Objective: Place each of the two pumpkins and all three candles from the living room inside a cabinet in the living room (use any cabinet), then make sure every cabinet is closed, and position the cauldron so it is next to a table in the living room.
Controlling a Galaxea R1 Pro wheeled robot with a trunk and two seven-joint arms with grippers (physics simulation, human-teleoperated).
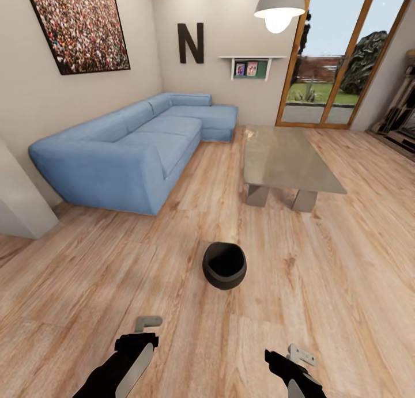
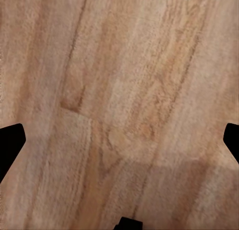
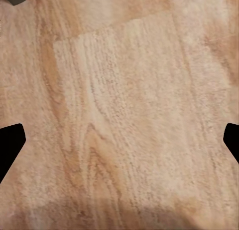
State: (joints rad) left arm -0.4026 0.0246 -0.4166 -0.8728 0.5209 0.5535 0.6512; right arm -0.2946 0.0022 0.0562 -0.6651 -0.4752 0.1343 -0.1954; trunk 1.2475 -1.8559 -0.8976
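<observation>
The black cauldron (image 1: pixel 224 265) stands upright on the wooden floor, mouth up and empty, a short way ahead of me. Beyond it, to the right, is the low table (image 1: pixel 288 159) with its glossy grey top, about a cauldron's width or two away. My left gripper (image 1: pixel 144 329) and right gripper (image 1: pixel 297 357) hang low at the near edge, on either side of the cauldron and short of it. In the wrist views the left gripper (image 2: pixel 119 140) and right gripper (image 3: pixel 119 140) are open over bare floorboards. The pumpkins, candles and cabinet are out of view.
A long blue corner sofa (image 1: pixel 132 147) runs along the left wall. A white wall corner (image 1: pixel 20 205) juts in at the near left. Glass doors (image 1: pixel 334 58) close the far end, and dark furniture (image 1: pixel 403 118) stands at the right edge. Open floor surrounds the cauldron.
</observation>
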